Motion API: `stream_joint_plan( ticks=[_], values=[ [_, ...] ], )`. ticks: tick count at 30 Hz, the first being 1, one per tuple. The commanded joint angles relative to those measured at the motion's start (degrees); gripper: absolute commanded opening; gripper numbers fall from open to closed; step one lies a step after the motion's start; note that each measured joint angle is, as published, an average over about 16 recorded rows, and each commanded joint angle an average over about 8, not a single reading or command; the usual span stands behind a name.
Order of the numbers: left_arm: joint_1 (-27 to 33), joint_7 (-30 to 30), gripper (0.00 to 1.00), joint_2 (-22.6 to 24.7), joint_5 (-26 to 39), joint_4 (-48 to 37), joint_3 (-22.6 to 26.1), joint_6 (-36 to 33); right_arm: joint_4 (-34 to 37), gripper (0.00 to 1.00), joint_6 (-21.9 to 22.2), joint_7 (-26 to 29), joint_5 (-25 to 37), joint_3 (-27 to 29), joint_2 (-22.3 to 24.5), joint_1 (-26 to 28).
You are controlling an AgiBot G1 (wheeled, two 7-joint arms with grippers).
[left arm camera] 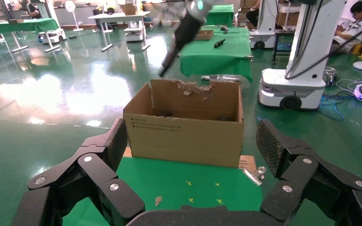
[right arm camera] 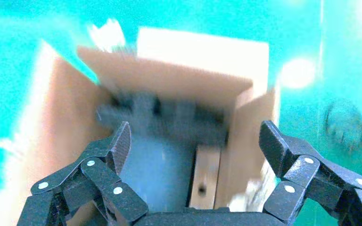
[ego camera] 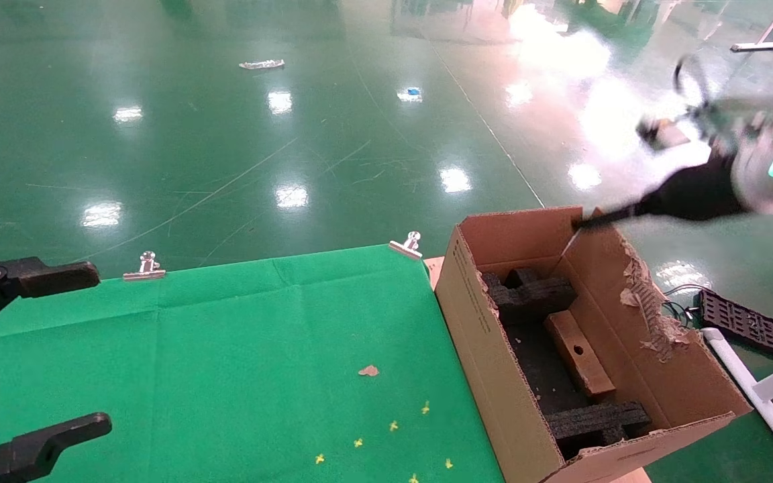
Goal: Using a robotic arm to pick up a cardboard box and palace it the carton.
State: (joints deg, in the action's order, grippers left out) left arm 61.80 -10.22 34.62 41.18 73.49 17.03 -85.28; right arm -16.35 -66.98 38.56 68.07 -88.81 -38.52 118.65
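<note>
The cardboard box (ego camera: 578, 352) lies inside the carton (ego camera: 474, 315), on the dark floor between two black foam blocks (ego camera: 527, 292), beside the torn wall. In the right wrist view the cardboard box (right arm camera: 205, 179) shows its round hole. My right gripper (ego camera: 584, 223) hangs above the carton's far rim, blurred; in its own view the right gripper (right arm camera: 195, 134) is open and holds nothing. My left gripper (ego camera: 99, 347) stays open at the table's left edge. From there the left gripper (left arm camera: 192, 134) faces the carton (left arm camera: 188, 141).
A green cloth (ego camera: 225, 349) covers the table, held by metal clips (ego camera: 408, 245) at its far edge. On it lie a cardboard scrap (ego camera: 368, 370) and yellow marks (ego camera: 393, 425). A black grid panel (ego camera: 745, 322) and a white pipe (ego camera: 755, 389) are beside the carton's right.
</note>
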Motion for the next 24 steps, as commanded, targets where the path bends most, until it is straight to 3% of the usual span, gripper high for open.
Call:
stream_joint_plan(
  ticks=[1,6,14,24],
  values=[
    [0.0,0.0,1.0,0.0,0.0,0.0,0.01,0.0,-1.51,1.0,-0.68,-1.13,-0.25,0.59,0.81,3.54],
    [0.0,0.01,1.0,-0.01,-0.01,0.0,0.02,0.01,-8.27,1.0,-0.69,-2.21,-1.13,2.14,4.41,8.56],
    [0.0,0.02,1.0,-0.02,-0.03,-0.02,0.03,0.03,-14.91,1.0,0.79,-1.69,-2.19,3.81,7.77,11.08],
    [0.02,0.05,1.0,-0.02,-0.05,-0.06,0.06,0.01,-20.91,1.0,-1.18,-4.82,-5.3,12.5,7.66,3.04]
  ],
)
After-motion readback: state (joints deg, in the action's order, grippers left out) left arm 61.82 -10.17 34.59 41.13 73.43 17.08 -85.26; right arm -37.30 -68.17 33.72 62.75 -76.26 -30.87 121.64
